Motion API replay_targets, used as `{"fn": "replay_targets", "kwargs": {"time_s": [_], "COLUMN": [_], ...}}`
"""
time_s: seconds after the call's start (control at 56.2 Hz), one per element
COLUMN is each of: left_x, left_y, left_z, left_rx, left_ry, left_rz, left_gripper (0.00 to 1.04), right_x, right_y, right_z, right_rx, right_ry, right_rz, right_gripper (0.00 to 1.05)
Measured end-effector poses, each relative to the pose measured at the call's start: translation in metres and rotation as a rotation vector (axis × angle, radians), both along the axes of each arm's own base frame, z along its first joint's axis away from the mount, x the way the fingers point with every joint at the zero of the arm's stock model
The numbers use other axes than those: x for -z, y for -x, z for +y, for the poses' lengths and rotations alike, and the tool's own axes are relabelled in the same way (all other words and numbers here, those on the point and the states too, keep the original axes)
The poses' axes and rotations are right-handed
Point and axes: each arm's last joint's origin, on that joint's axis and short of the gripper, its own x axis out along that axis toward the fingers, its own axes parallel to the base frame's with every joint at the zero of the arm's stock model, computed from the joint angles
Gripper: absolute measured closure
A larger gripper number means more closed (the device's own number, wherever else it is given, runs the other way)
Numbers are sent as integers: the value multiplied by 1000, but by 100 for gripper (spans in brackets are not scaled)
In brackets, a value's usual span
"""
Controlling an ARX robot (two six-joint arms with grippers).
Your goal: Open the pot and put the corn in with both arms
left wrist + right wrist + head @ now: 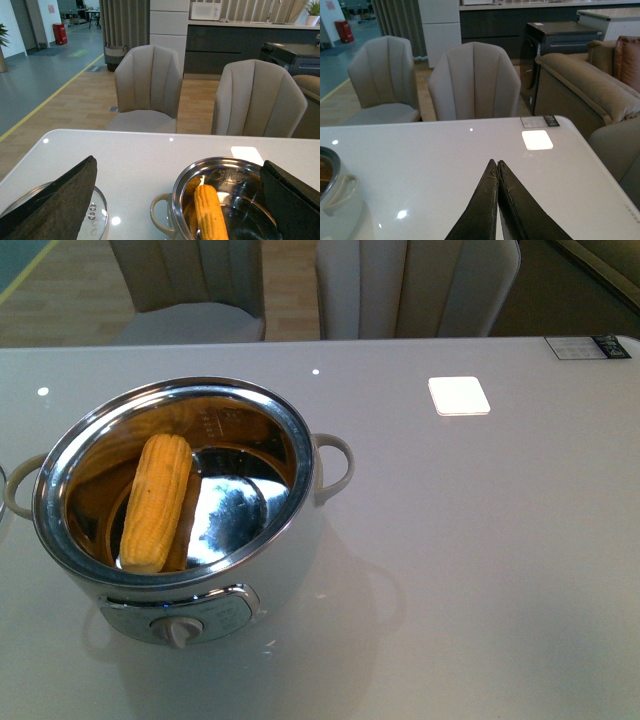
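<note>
The white pot [175,585] stands open on the left part of the table, its steel bowl bare. The yellow corn [156,501] lies inside, leaning against the bowl's left wall. No arm shows in the front view. In the left wrist view my left gripper [178,161] is open and empty, its fingers spread wide either side of the pot [162,216] and corn [210,212]. A glass lid [100,220] lies flat on the table beside the pot. My right gripper [495,161] is shut on nothing above bare table, with the pot's handle [340,192] well off to one side.
Two grey chairs [190,290] [415,285] stand behind the table's far edge. A bright white square [459,395] shows on the tabletop at the right, and a printed label [588,347] sits at the far right corner. A sofa [590,95] is beyond the table.
</note>
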Motion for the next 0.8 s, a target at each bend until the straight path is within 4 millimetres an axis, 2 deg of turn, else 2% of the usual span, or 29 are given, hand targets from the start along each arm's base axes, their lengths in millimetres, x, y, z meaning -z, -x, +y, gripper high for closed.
{"fn": "replay_targets", "kwargs": {"time_s": [0.16, 0.213, 0.427, 0.64, 0.676, 0.8], "left_x": [0, 0, 0, 0, 0, 0], "left_y": [0, 0, 0, 0, 0, 0], "left_z": [0, 0, 0, 0, 0, 0], "left_rx": [0, 0, 0, 0, 0, 0], "left_ry": [0, 0, 0, 0, 0, 0], "left_rz": [0, 0, 0, 0, 0, 0], "left_gripper": [7, 7, 7, 7, 7, 7], "right_x": [0, 0, 0, 0, 0, 0], "right_y": [0, 0, 0, 0, 0, 0], "right_z": [0, 0, 0, 0, 0, 0], "right_rx": [0, 0, 0, 0, 0, 0], "right_ry": [1, 1, 1, 1, 1, 1], "right_rz": [0, 0, 0, 0, 0, 0], "right_gripper": [100, 87, 45, 11, 7, 9]}}
